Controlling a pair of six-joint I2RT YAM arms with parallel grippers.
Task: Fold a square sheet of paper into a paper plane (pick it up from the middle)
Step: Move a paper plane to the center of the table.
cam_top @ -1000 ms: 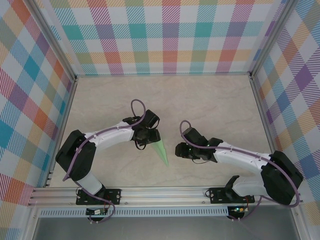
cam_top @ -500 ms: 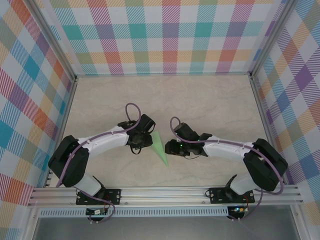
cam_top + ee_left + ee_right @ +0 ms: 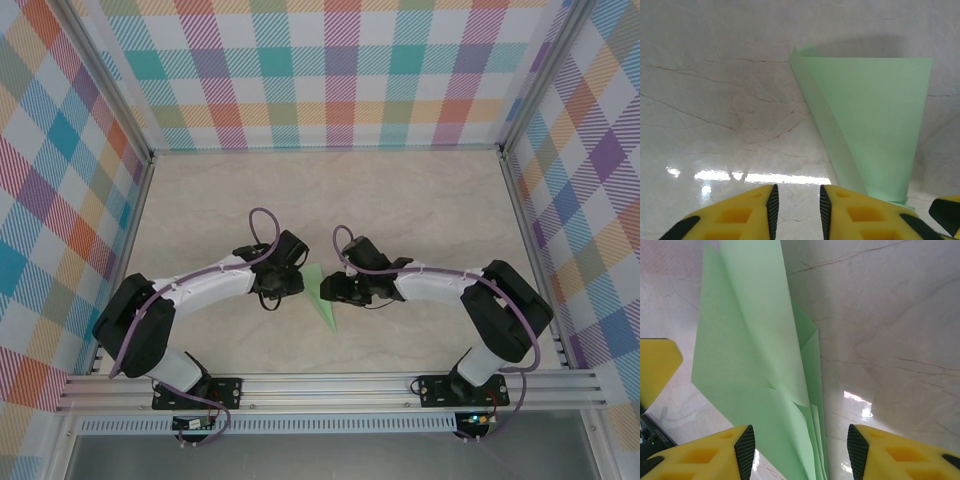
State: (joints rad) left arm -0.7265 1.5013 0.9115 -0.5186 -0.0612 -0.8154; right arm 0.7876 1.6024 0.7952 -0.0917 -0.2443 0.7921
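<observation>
Pale marble-look table [image 3: 430, 200]. Green paper plane [image 3: 322, 300] lies front-centre on it, nose toward the near edge. The right gripper [image 3: 801, 435] has fingers wide apart, straddling the plane's folds. The left gripper [image 3: 796, 195] is just beside the plane, fingers slightly apart, empty.

Qty check: paper plane [image 3: 320, 297], 1 pc; arms, 2 (left arm [image 3: 205, 288], right arm [image 3: 440, 285]); grippers, 2 (left gripper [image 3: 796, 200], right gripper [image 3: 800, 450]); table [image 3: 430, 200], 1; plaid walls [image 3: 330, 70], 3.
</observation>
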